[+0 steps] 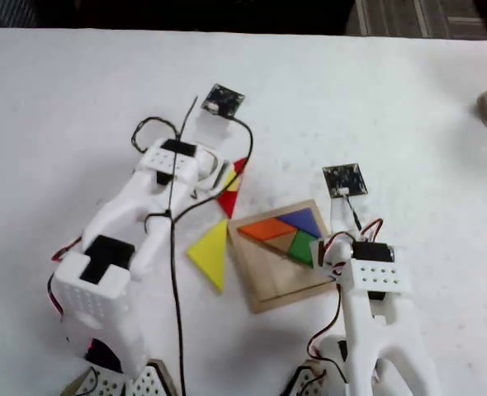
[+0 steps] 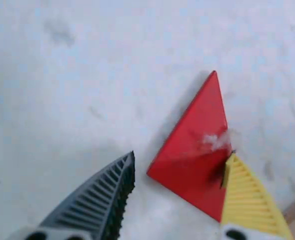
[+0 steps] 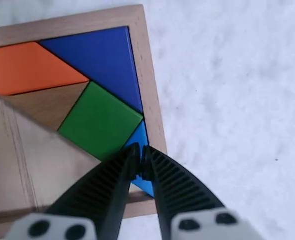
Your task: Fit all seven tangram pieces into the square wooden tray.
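Tray: the square wooden tray [image 1: 264,299] lies on the white table [image 1: 392,107] between the two arms, turned at an angle to them.
Pieces in tray: an orange parallelogram [image 3: 27,67], a dark blue triangle [image 3: 105,57], a green square [image 3: 100,122], a wood-coloured triangle [image 3: 47,107] and a small light blue triangle [image 3: 140,135] sit flush together along the far side. The near part of the floor shows bare wood.
Pieces on table: a large yellow triangle [image 1: 211,252] lies flat just beside the tray's left edge. A red triangle [image 2: 190,145] lies flat near the tray's far-left corner.
Left gripper [image 2: 180,156]: the jaws are spread wide and low over the table, straddling the red triangle. The yellow finger overlaps one corner, the black finger stands just off the opposite edge, and nothing is clamped.
Right gripper [image 3: 140,148]: the jaws are drawn almost together, with the tips down on the light blue triangle at the tray's right rim. It is not possible to tell whether they pinch it.
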Controlling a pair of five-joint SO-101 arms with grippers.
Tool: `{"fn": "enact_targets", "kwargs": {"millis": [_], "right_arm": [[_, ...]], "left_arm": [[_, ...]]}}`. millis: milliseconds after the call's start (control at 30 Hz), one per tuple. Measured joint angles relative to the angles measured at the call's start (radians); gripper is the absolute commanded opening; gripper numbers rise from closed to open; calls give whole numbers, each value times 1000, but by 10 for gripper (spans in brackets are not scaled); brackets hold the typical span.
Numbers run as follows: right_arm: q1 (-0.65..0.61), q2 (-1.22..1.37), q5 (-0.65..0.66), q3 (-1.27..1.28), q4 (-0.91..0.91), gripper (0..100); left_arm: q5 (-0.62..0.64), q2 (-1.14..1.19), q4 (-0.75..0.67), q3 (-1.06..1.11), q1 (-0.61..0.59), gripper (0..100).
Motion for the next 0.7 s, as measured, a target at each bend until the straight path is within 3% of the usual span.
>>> {"fn": "enact_targets", "kwargs": {"millis": [167,533,700], "right_arm": [[0,0,0,0,0,17],[0,0,0,0,0,17],[0,0,0,0,0,17]], "left_arm": [[0,0,2,0,0,404],[-2,29,17,-6,0,298],[0,120,66,-127,6,290]]}}
